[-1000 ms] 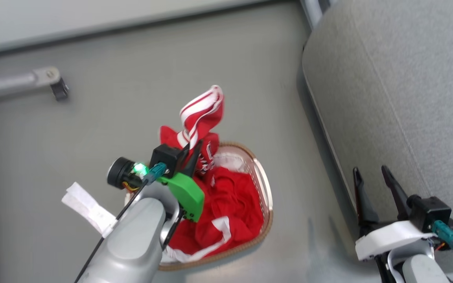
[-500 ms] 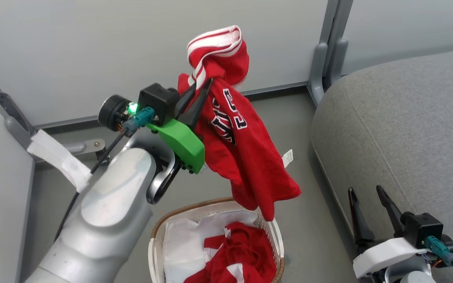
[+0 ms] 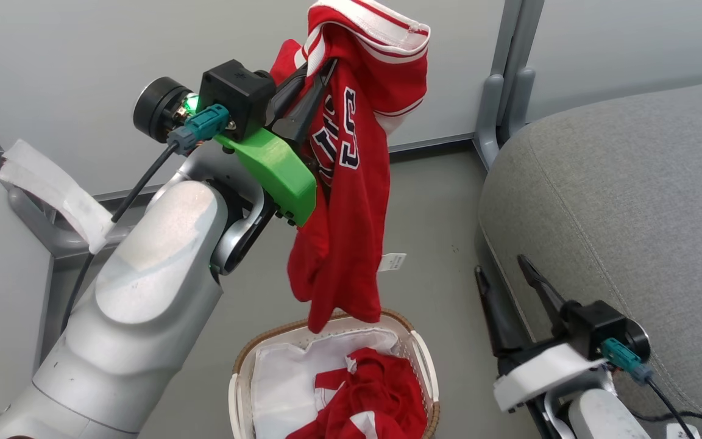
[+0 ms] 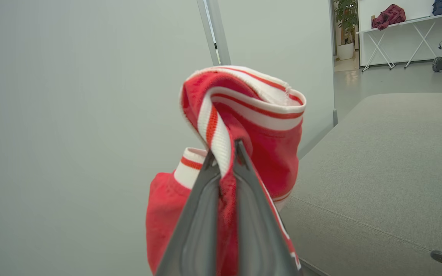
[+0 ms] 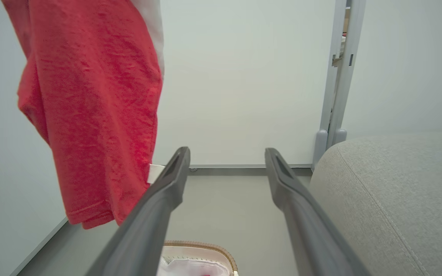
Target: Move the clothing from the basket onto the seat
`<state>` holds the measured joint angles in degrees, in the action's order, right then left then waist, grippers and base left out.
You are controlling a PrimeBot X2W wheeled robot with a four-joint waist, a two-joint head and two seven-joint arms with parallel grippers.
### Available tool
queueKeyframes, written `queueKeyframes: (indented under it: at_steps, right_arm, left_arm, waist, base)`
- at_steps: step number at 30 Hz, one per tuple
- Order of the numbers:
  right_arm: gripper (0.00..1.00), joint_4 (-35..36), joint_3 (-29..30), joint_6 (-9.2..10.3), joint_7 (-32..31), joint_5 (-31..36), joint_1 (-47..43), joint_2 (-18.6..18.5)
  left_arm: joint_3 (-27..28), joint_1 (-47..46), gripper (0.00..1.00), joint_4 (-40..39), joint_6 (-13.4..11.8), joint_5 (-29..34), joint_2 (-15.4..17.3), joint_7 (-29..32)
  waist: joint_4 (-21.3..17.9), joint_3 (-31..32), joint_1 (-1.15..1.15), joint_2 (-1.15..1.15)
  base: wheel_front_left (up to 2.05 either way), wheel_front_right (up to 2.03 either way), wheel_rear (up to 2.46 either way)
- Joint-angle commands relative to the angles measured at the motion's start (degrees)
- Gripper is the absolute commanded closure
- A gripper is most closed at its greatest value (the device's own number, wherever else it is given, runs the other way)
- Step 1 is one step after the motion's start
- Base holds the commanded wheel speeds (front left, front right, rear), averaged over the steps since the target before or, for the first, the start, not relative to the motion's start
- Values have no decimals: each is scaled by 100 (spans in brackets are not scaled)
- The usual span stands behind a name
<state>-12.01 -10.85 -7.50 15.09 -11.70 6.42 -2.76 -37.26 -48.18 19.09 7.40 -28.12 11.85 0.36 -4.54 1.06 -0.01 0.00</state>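
In the head view, the jersey [image 3: 351, 201] is being gripped at its white-striped trim by the left gripper [image 3: 328, 64], whose two dark fingers are being pressed together on the cloth. The garment is being held high in front of the wall panel [image 3: 83, 73], and its lower hem is being dangled just above the far rim of the basket [image 3: 238, 366]. A small white tag [image 3: 392, 262] is being shown at its edge. The shorts [image 3: 381, 396] are being kept inside the basket, bunched on the white liner sheet [image 3: 284, 378]. The basket is being borne by the grey floor [image 3: 436, 244], near the seat [image 3: 619, 201] but apart from it. The right gripper [image 3: 499, 264] is being held low beside the seat's edge, its fingers spread and nothing being grasped. In the left wrist view, a fold of the jersey [image 4: 267, 145] is being pinched between the closed tips of the left gripper [image 4: 225, 149], with the seat [image 4: 390, 161] being seen beyond. In the right wrist view, the right gripper [image 5: 226, 151] is being held wide apart and empty; the jersey [image 5: 98, 115] is being hung above and left of the fingers, the basket [image 5: 205, 245] is being glimpsed below between them, and the seat [image 5: 397, 191] is being seen at the right.
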Motion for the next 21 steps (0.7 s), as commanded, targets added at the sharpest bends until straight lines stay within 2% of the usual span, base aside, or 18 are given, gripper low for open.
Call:
queueKeyframes:
  at_steps: [1,9,12,21]
  right_arm:
    - [0,66,-179,2,12,-43,157,-21]
    - [0,84,-1369,2,12,-223,928,-27]
    - [0,-157,-1548,2,12,-191,1345,-24]
    - [0,-888,-1700,3,12,-202,2072,-22]
  left_arm:
    - [-2,-52,100,-27,-8,-26,43,1]
    - [-35,23,100,-89,-206,-31,-21,120]
    - [-115,-3,100,-181,-308,-31,-158,267]
    - [-290,1,100,-385,-354,-134,-335,529]
  waist:
    - [-6,-18,1,0]
    - [29,-38,1,0]
    - [104,-37,1,0]
    - [325,-36,1,0]
  base:
    - [0,0,0]
    - [0,0,0]
    - [0,0,0]
    - [0,0,0]
